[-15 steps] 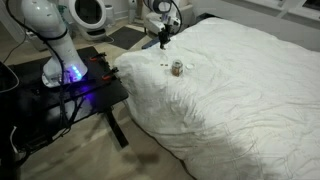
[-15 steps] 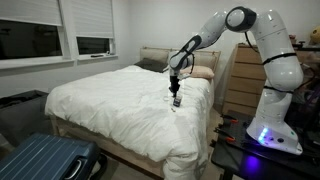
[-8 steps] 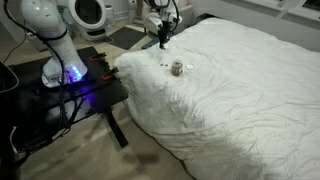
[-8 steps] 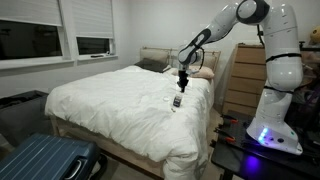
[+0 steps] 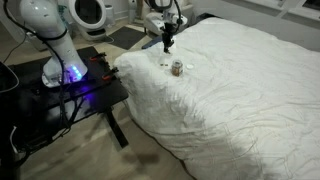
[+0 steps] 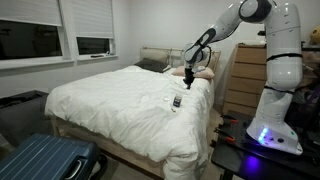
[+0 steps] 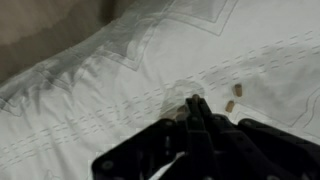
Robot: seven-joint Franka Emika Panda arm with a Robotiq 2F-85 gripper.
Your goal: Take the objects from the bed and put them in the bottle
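A large bed point(image 5: 235, 95) covered in a rumpled white duvet fills most of both exterior views. A white robot arm point(image 6: 268, 55) stands beside it on a black table point(image 5: 85, 95) and reaches out over the mattress toward the headboard end. A blue suitcase point(image 6: 40, 160) lies on the floor at the foot of the bed. The black gripper point(image 5: 168, 44) hangs point-down above the duvet, raised off the cloth. In the wrist view its two fingers point(image 7: 196, 108) are pressed together with no gap between them; whether a tiny piece is pinched there cannot be told. The bottle point(image 5: 177, 68), small, short and brownish-tan, stands upright on the duvet near the bed's edge closest to the robot, a little apart from the gripper and lower than it. In the wrist view two of the objects point(image 7: 238, 91), tiny pale tan bits, lie on the white cloth just beside each other, near the fingertips and to their right.
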